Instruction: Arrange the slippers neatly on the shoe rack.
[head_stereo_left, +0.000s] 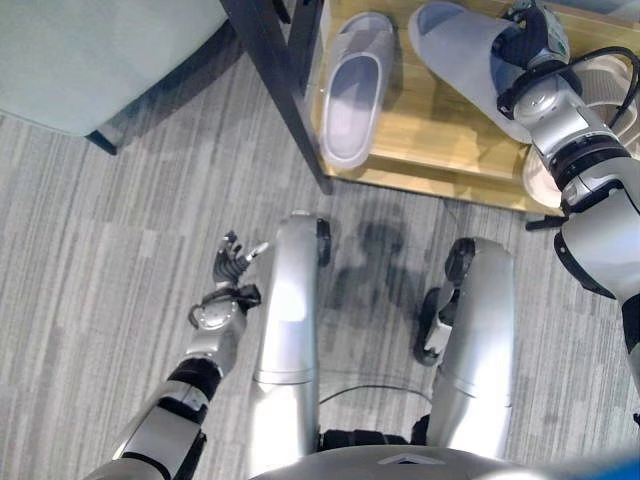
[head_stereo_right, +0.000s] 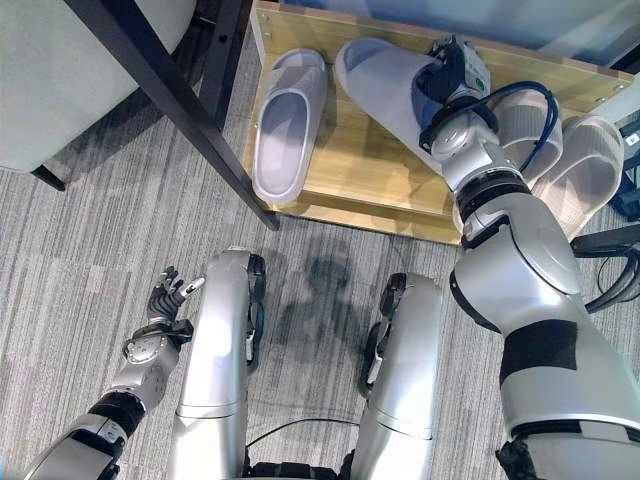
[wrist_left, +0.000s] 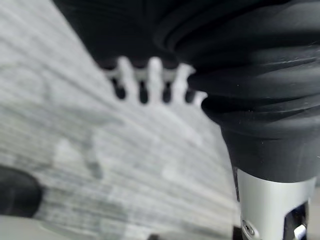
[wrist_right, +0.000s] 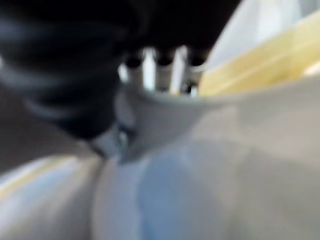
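A wooden shoe rack shelf (head_stereo_left: 440, 150) lies ahead on the carpet. One pale grey slipper (head_stereo_left: 355, 90) rests flat on its left part. A second grey slipper (head_stereo_right: 390, 85) lies slanted beside it, and my right hand (head_stereo_right: 455, 70) is on its heel end. In the right wrist view the fingers (wrist_right: 160, 70) reach over the slipper's rim (wrist_right: 200, 110) and the hand is opening, letting it go. Two more pale slippers (head_stereo_right: 585, 170) sit on the shelf's right, partly hidden by my right arm. My left hand (head_stereo_left: 232, 262) hangs low by my left side, fingers relaxed and holding nothing.
A dark slanted furniture leg (head_stereo_left: 275, 80) stands just left of the rack. Left of it is a pale green seat (head_stereo_left: 90, 50). Grey striped carpet (head_stereo_left: 100, 250) covers the floor in front of the rack.
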